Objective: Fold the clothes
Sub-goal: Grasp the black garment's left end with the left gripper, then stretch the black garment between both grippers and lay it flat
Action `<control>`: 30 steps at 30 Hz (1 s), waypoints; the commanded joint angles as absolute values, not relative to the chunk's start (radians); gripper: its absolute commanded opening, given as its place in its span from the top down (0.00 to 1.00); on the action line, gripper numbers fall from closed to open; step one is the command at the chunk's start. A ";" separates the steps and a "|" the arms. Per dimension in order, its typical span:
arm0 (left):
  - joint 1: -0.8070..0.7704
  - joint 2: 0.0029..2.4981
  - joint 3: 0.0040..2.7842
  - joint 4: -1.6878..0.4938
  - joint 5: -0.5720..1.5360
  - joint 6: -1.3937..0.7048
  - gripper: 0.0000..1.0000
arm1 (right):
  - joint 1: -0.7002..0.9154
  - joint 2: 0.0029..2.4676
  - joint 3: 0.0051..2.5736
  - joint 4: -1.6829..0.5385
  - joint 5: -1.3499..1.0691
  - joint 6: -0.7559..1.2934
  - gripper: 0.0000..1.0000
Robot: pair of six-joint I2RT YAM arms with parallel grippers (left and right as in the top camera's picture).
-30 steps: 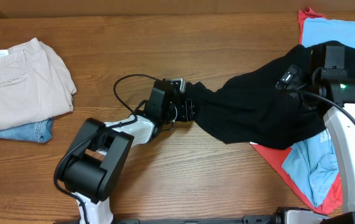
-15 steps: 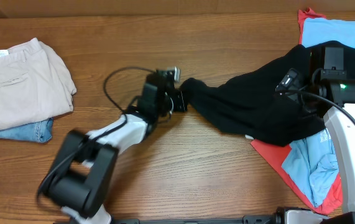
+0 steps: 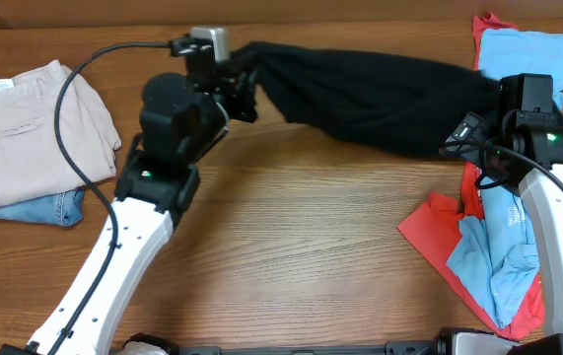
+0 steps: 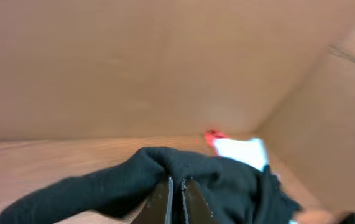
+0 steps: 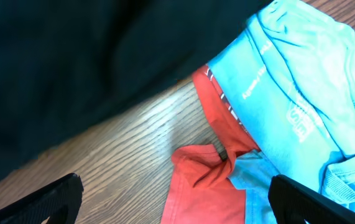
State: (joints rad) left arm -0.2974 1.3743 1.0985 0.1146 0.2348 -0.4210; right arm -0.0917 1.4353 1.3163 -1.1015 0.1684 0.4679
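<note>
Fingers (image 4: 163, 200) of the left gripper (image 3: 248, 81) were pressed together on one end of the black T-shirt (image 3: 380, 94), with a fold of the cloth pinched between them. From these fingers the shirt ran away toward the right arm as one long, bunched band, so its long axis lay across the table from left to right. It seemed lifted near the grip, but how much of it touched the wood I could not tell. The other end of the band reached the right gripper (image 5: 177, 198), whose jaws stood wide apart and held nothing. In the right wrist view the black cloth filled the space beyond and to the left of its fingers, close but not between them. So the right arm was clearly the nearer one to the free end. On the other side of its fingers lay the red shirt (image 5: 205, 174) and the light-blue shirt (image 5: 289, 93), touching each other.
</note>
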 commanded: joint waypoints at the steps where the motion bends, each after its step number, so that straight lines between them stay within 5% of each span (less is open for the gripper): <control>1: -0.253 1.391 1.108 0.026 0.104 -0.352 0.96 | -0.096 1.449 1.280 -1.085 0.183 0.472 0.00; 18: -0.151 1.451 1.108 -0.199 -0.166 -0.156 0.96 | -0.191 1.686 1.195 -0.895 0.205 0.471 0.04; 24: -0.111 1.451 1.108 -0.215 -0.202 -0.152 0.96 | -0.234 1.798 1.195 -0.840 0.126 0.412 0.67; 30: -0.072 1.451 1.108 -0.239 -0.217 -0.153 0.96 | -0.273 1.843 1.195 -0.747 0.134 0.411 0.72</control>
State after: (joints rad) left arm -0.0921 1.4498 1.0992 -0.2405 -0.1757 -0.1753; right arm -0.2497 1.8378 1.1961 -0.7696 0.1368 0.4183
